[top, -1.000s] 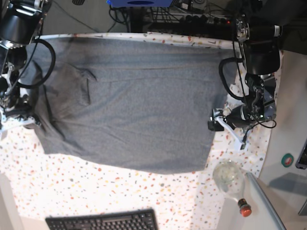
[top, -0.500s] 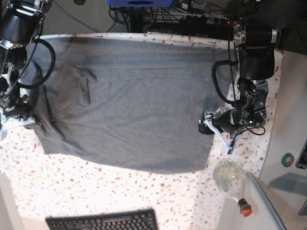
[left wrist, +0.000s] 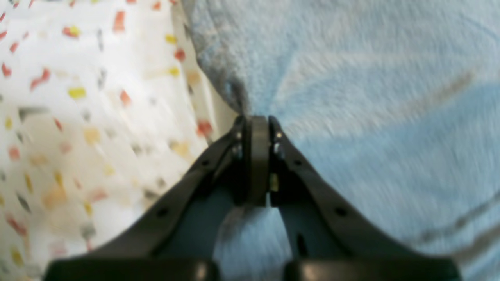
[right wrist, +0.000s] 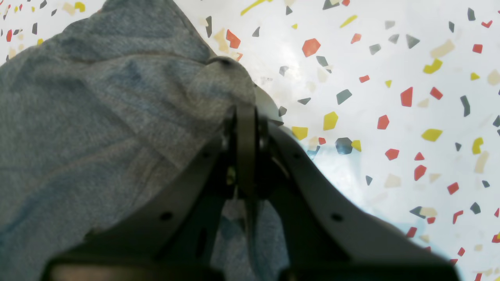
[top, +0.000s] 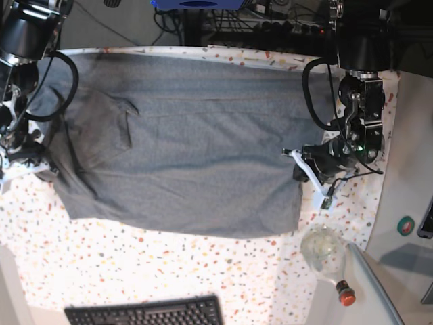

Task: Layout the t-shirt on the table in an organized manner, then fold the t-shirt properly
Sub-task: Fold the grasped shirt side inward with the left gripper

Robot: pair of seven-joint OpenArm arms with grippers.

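Heather-grey cotton, the t-shirt (top: 179, 145) lay spread across the table (top: 135, 271), its speckled white cloth showing bare along the near side; the left gripper (left wrist: 256, 121) had its jaws pressed together on the shirt's edge, the fabric puckering at the tips; the right gripper (right wrist: 244, 113) was likewise clamped on a bunched fold at the opposite edge; a black keyboard (top: 145, 313) and a clear bottle (top: 325, 254) sat near the table's front.
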